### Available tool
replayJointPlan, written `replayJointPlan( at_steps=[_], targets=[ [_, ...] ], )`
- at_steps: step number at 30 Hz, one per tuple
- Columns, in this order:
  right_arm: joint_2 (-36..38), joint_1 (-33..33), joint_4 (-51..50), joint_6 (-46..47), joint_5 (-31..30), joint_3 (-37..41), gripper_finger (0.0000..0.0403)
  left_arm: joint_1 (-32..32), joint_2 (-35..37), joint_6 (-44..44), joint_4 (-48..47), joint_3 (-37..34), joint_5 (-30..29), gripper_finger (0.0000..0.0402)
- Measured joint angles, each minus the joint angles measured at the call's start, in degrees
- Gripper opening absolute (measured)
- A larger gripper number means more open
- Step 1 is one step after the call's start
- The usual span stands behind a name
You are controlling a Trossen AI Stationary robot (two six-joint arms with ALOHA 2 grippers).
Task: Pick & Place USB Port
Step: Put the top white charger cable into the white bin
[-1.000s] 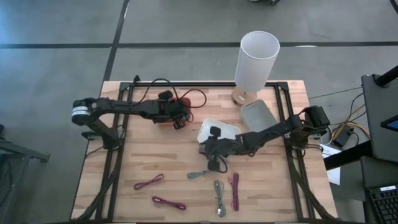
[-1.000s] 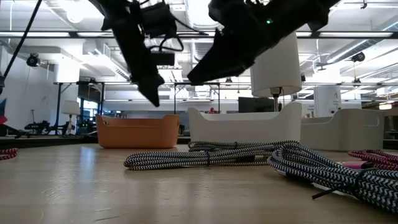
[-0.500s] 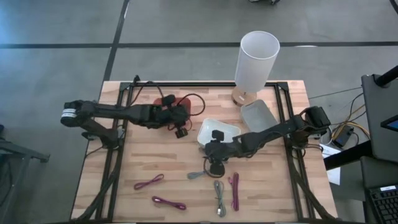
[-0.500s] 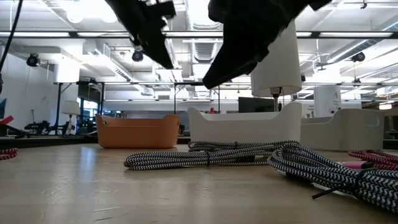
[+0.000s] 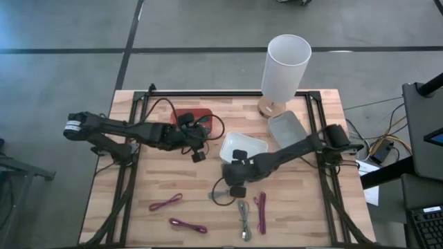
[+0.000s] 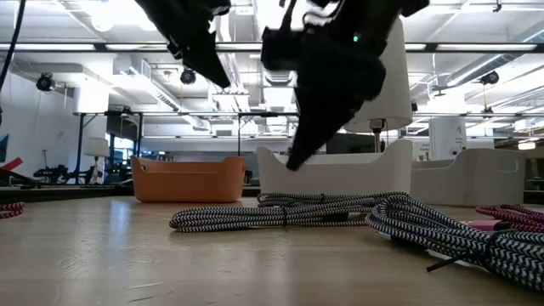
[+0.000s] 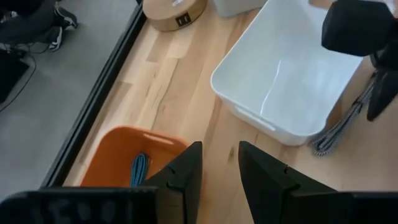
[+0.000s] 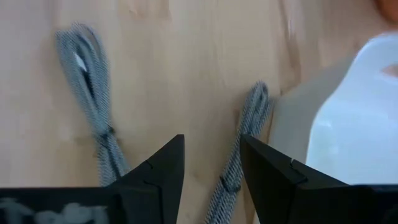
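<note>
1. The right gripper (image 5: 237,189) hangs above the wooden tabletop (image 5: 173,183) with its two dark fingers (image 8: 163,168) spread apart and nothing between them.
2. Seen past those fingers, a grey braided USB cable (image 8: 239,140) lies in the gap between the fingertips, stretched along the wall of the white bin (image 8: 348,118); it lies on the wood, touching neither finger.
3. A second grey braided cable (image 8: 87,81), bundled in a loop, lies beyond and off to the outer side of one finger, apart from the first.
4. From above, the first grey cable (image 5: 220,197) shows just beside the right gripper, and the second grey cable (image 5: 243,218) lies nearer the front edge, next to a magenta cable (image 5: 261,211).
5. Two more magenta cables (image 5: 166,202) and (image 5: 188,225) lie well apart from either gripper.
6. The left gripper (image 5: 199,155) hovers between the orange bin (image 5: 192,115) and the white bin (image 5: 246,146); its fingers (image 7: 186,171) stand slightly apart, holding nothing.
7. Just behind those fingertips sits the orange bin (image 7: 118,155), with a blue-grey cable (image 7: 138,168) in it.
8. A tall white cylinder (image 5: 285,66) and a grey tray (image 5: 288,128) stand at the back of the tabletop, away from both sets of fingers.
</note>
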State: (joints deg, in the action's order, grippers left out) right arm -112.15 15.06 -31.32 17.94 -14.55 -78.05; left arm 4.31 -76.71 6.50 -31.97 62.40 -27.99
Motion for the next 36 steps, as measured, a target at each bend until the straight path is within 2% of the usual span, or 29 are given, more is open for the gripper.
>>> replayJointPlan(
  at_steps=[8, 15, 27, 36],
  targets=[
    [-7.7, -1.1, -9.0, 2.0, -0.5, -8.3, 0.0146, 0.0, 0.0, 0.0, 0.1, -0.8, -0.1, 0.0115],
    [-11.6, -1.5, -13.6, 2.0, -0.7, -12.3, 0.0144, 0.0, 0.0, 0.0, 0.3, -0.8, -0.1, 0.0115],
    [-11.1, -2.2, -15.3, 4.1, -1.9, -12.4, 0.013, -0.1, 0.0, 0.0, 0.2, -0.8, -0.1, 0.0115],
    [-11.5, -4.5, -15.2, 4.2, -2.2, -11.8, 0.0086, -0.1, 0.0, 0.0, 0.2, -0.8, -0.1, 0.0115]
  ],
)
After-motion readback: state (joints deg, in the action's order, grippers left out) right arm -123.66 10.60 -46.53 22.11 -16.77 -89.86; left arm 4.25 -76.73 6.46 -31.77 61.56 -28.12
